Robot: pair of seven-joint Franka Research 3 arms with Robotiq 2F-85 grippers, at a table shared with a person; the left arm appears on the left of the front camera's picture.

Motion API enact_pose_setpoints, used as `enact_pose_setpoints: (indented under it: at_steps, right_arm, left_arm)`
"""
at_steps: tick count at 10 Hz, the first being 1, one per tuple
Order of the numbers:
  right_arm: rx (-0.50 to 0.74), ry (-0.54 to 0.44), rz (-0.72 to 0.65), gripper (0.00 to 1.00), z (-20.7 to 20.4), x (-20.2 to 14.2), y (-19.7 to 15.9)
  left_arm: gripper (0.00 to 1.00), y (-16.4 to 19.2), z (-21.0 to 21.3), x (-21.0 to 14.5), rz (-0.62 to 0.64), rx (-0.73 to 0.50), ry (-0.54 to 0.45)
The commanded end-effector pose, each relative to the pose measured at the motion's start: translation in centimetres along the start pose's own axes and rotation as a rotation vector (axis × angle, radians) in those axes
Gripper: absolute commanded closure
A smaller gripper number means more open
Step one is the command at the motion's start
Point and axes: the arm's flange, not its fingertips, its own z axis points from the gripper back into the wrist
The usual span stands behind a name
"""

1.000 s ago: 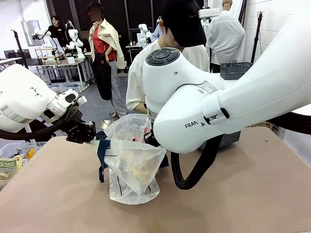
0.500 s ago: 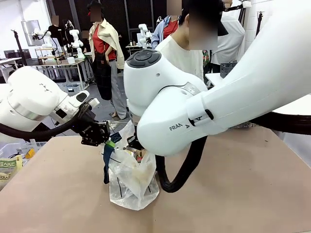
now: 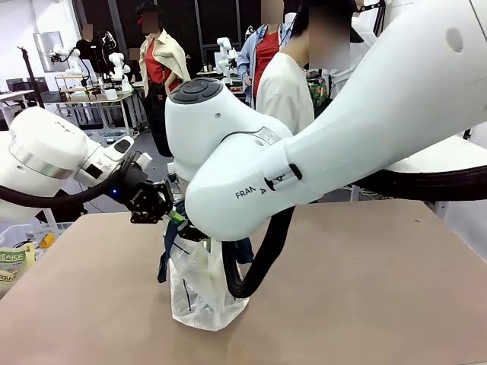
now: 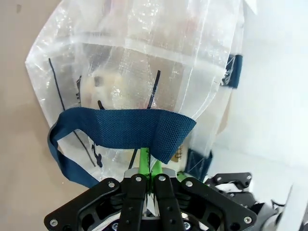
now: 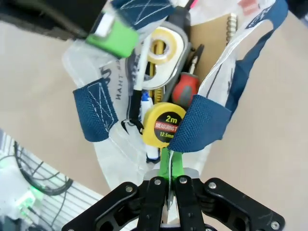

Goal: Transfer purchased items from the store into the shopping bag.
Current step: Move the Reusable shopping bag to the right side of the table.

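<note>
The shopping bag (image 3: 199,287) stands on the table, translucent white with navy handles, its mouth drawn narrow. My left gripper (image 3: 173,216) is shut on one navy handle (image 4: 122,129) from the left. In the left wrist view a pale lumpy pack (image 4: 108,83) shows through the bag's wall. My right gripper (image 5: 170,169) is shut on the other navy handle (image 5: 199,124); in the front view its own arm hides it. Inside the bag lie purchased items: a yellow tape measure (image 5: 163,125), a red-handled screwdriver (image 5: 186,88), a tape roll (image 5: 163,48) and a pen.
The brown table (image 3: 365,304) lies bare to the right and in front of the bag. My right arm's big white elbow (image 3: 228,152) hangs over the bag. A person (image 3: 285,91) stands at the far edge. Boxes (image 3: 11,262) sit off the table's left edge.
Both grippers have come together over the bag, drawing its wide mouth narrow and upright. My right arm swung left. The person straightened up and stepped right.
</note>
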Motion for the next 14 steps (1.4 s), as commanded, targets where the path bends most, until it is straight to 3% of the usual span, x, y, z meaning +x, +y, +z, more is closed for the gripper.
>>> enact_pose_setpoints:
  at_steps: [1,4,8,14]
  right_arm:
    - [-0.012,0.014,0.079,1.00,0.0,1.3,0.8]
    - [0.115,0.087,0.345,1.00,0.3,0.9,-0.3]
    - [0.278,0.135,0.656,1.00,0.3,0.8,-1.0]
    - [0.280,0.174,1.024,1.00,-0.1,2.2,2.5]
  left_arm:
    - [1.00,-0.2,-0.4,0.7,0.054,-0.036,-0.028]
    - [1.00,0.4,-0.7,1.5,0.057,0.004,-0.057]
    - [1.00,0.5,-0.7,1.9,0.036,-0.022,0.002]
    - [1.00,0.3,-0.8,2.3,0.008,-0.061,0.122]
